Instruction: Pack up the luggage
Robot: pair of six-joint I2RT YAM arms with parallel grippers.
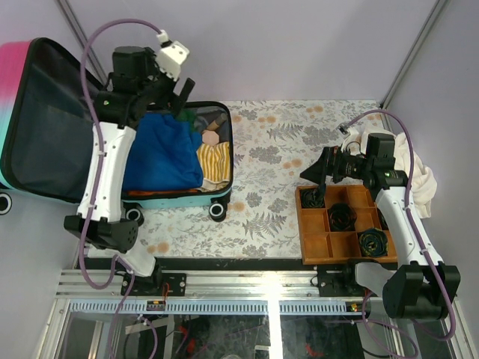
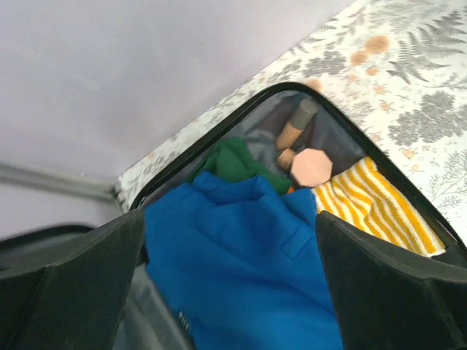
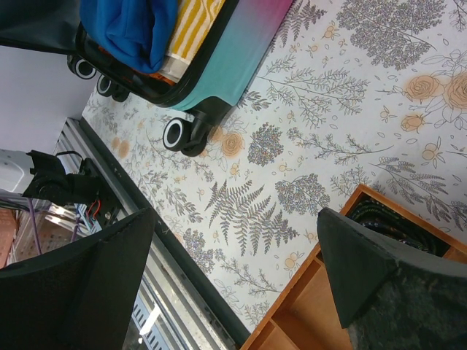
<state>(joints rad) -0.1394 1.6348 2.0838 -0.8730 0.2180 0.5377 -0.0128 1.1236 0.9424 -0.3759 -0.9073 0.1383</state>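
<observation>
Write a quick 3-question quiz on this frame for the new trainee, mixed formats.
1. True or false: the luggage is zipped shut.
2. What takes up most of the packed half of the luggage? A) shoes B) a blue garment C) books
3. Which gripper is nearer the wooden tray?

Key
1. False; it lies open with the lid folded back.
2. B
3. The right gripper; it is open and holds nothing.
</observation>
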